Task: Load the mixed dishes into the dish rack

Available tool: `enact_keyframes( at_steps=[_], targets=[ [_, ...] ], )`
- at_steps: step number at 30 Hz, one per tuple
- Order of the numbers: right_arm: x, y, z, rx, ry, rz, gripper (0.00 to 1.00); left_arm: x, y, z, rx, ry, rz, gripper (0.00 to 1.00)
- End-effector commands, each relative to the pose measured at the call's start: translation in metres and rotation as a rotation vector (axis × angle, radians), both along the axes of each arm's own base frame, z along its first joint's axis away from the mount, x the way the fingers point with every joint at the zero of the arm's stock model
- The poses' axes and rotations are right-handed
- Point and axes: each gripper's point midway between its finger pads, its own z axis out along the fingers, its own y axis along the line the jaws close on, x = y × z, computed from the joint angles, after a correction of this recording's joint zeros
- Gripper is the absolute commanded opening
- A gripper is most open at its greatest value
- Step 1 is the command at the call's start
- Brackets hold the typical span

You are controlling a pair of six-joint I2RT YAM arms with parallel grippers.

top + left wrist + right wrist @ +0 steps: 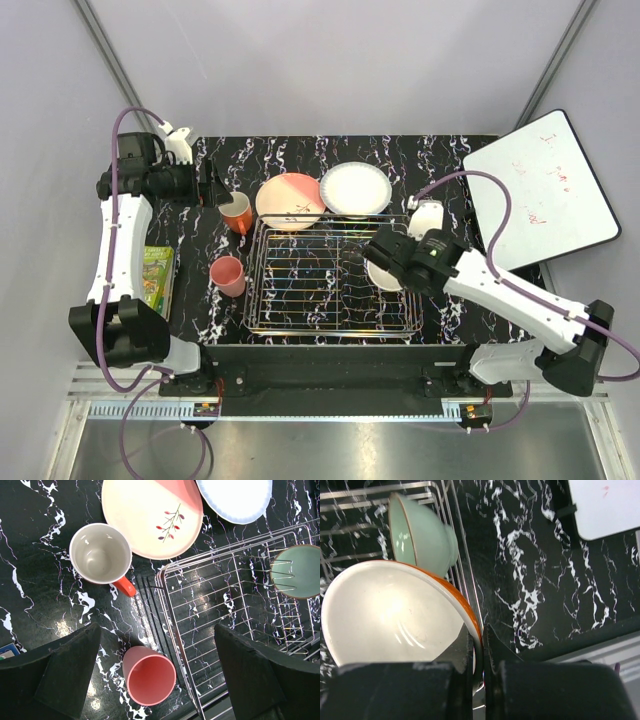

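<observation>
The left arm reaches far from its base, wrist bent to the right; the left gripper (213, 186) holds its fingers (65, 675) spread wide, nothing between them. The right arm stretches leftward, and the right gripper (479, 647) is pinched tight, with the rim of the orange bowl (385, 615) between its fingers.

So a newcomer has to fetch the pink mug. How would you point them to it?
Find the wire dish rack on the black marble table. Just off its left side sits the pink mug, nearer the front edge than the orange mug. It is pink inside too; the orange one is white inside.
</observation>
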Motion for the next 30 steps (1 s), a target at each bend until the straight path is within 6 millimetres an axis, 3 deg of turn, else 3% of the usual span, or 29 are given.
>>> enact_keyframes(
  at_steps=[1,10,15,18,20,23,26,30],
  targets=[
    [-0.052,-0.047,-0.022,-0.23,0.265,-0.007,0.0,0.007,0.0,0.017,-0.003,-0.066,-0.007,0.99],
    [-0.058,-0.04,-0.024,-0.273,0.365,0.1,0.0,0.008,-0.004,0.017,-0.02,-0.066,-0.027,0.99],
    [-0.056,-0.023,-0.017,-0.236,0.409,0.155,0.0,0.011,-0.003,0.013,-0.018,-0.056,-0.031,0.99],
    [-0.039,-0.013,0.001,-0.183,0.311,0.116,0.0,0.013,-0.003,0.011,-0.02,-0.051,-0.035,0.99],
    [-0.019,-0.009,0.03,-0.157,0.179,0.1,0.0,0.013,-0.003,0.01,-0.021,-0.05,-0.036,0.99],
    [0.016,-0.015,0.068,-0.31,0.005,0.098,0.0,0.013,-0.004,0.012,-0.028,-0.053,-0.039,0.99],
    [0.044,-0.032,0.075,-0.548,0.025,0.09,0.0,0.011,-0.005,0.012,-0.031,-0.052,-0.036,0.99],
    [0.038,-0.032,0.075,-0.497,0.078,0.131,0.0,0.005,0.0,0.01,0.01,-0.066,-0.023,0.99]
  ],
)
